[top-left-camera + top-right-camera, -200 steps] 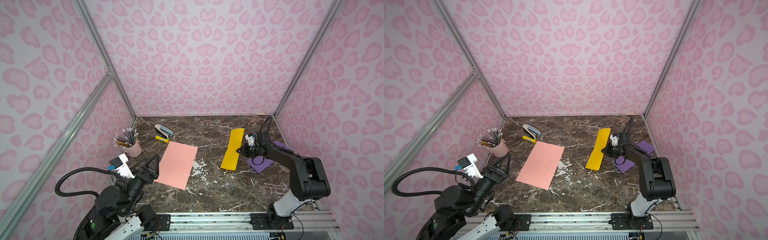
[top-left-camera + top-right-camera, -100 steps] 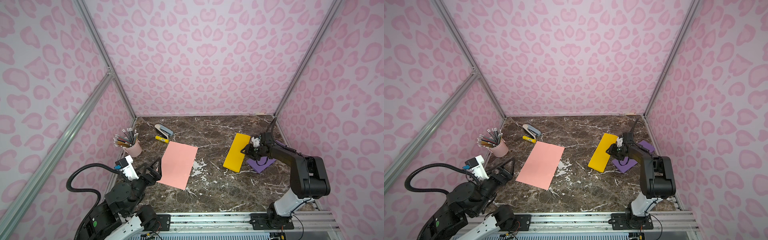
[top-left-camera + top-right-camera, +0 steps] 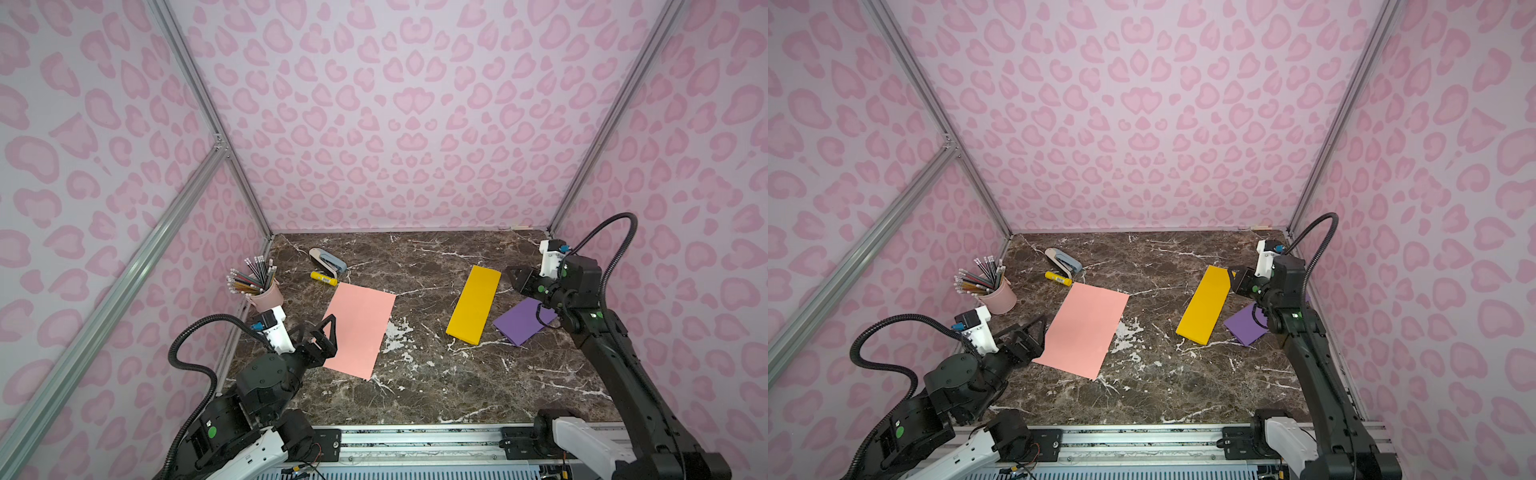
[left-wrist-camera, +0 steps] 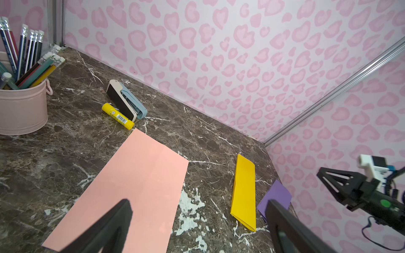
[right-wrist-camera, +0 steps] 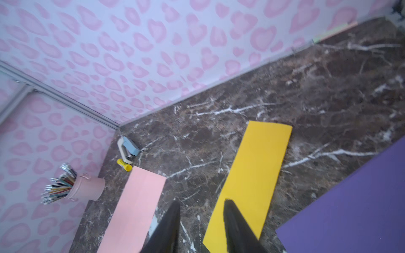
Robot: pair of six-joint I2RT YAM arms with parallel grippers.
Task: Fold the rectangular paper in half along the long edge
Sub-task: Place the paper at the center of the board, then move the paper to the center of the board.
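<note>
On the right half of the marble table (image 3: 436,395), the yellow paper (image 3: 473,305) lies flat as a long narrow strip, folded in half lengthwise, its long axis running from near to far and leaning a little to the right at the far end. In the left wrist view its near end (image 4: 244,221) shows doubled layers. Just beside it on the right, with a thin gap of table between them, sits a folded purple paper (image 3: 521,322), partly hidden under the right arm (image 3: 598,332). The right jaws are high above the table, well clear of the strip. They stand a little apart, and the right wrist view shows bare table and the strip's edge between the two black fingers (image 5: 236,225), so they hold nothing. They do not touch the strip. Left of centre, a pink paper (image 3: 359,328) lies unfolded and flat, with a faint crease down its length showing in the left wrist view. The left jaws are high above the table, short of the sheet's near end, spread wide and empty. At the far left stand a pink cup of pencils (image 3: 268,295), a stapler (image 3: 327,261) and a yellow glue stick (image 3: 324,278), the last just beyond the pink paper's far corner.
</note>
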